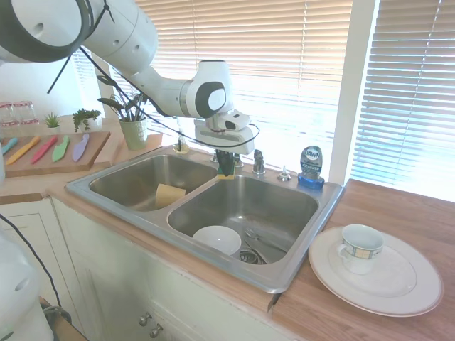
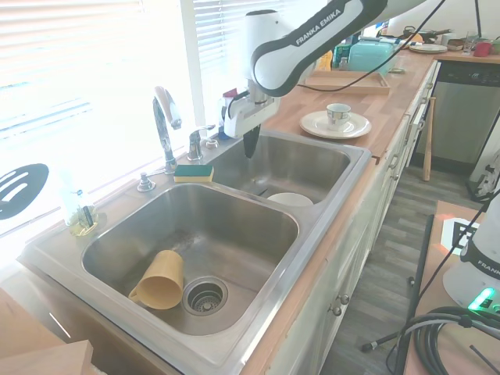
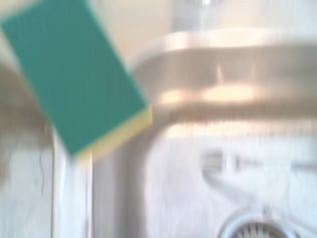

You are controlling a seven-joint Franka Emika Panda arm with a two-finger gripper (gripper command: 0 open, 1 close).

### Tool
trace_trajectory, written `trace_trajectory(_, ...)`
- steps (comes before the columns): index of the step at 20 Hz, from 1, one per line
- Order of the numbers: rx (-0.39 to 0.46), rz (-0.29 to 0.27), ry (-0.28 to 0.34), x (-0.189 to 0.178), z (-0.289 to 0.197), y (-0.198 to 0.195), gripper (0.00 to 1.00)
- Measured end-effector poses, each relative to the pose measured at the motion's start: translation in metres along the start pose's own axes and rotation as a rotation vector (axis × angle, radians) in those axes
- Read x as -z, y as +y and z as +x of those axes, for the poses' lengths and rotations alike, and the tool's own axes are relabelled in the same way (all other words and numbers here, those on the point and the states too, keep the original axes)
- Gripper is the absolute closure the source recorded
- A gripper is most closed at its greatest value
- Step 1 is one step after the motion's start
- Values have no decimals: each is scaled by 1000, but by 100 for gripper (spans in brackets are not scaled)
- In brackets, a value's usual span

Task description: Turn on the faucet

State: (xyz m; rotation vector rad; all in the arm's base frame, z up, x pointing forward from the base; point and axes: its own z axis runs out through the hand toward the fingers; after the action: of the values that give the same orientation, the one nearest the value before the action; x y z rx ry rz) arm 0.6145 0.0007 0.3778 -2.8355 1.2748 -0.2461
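The white robot arm's hand (image 2: 250, 145) hangs over the back edge of the stainless-steel double sink (image 2: 320, 258), its dark fingers pointing down and set close together with nothing between them, so it reads as closed and empty. In the second exterior view, the shiny chrome gooseneck faucet (image 2: 163, 123) stands at about 9 o'clock from the hand, near but apart from it, on the rear ledge of the sink at the divider between the two basins. Its small chrome lever handle (image 2: 195, 143) sits between spout and hand, untouched.

A green-topped yellow sponge (image 2: 193, 173) lies flat on the divider just below the lever, at roughly 8 o'clock from the hand; the wrist view shows the same sponge (image 3: 77, 79), blurred, beside the sink rim. A short chrome knob-topped fitting (image 2: 145, 183) stands on the ledge at 8 o'clock from the faucet's base.

In the first exterior view a blue dish-soap bottle (image 1: 311, 168) stands at the back of the sink, at 3 o'clock from the hand (image 1: 225, 165). A white bowl (image 1: 217, 239) rests in the basin under the hand, near the drain. A yellow plastic cup (image 2: 158, 280) lies on its side in the other basin. On the wooden countertop (image 1: 398, 213), a white mug (image 1: 360, 248) sits on a white plate (image 1: 398, 284).
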Motion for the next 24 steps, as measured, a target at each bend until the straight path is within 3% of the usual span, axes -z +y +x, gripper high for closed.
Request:
trace_trajectory(5, -10, -4, 11, -7, 29, -34, 100)
trace_trajectory(12, -21, -3, 16, -14, 50, -54, 100)
trace_trajectory(15, -20, 47, 62, -10, 55, -60, 100)
trace_trajectory(20, -65, 150, 203, -7, 60, -66, 100)
trace_trajectory(24, -83, 191, 251, -3, 61, -66, 100)
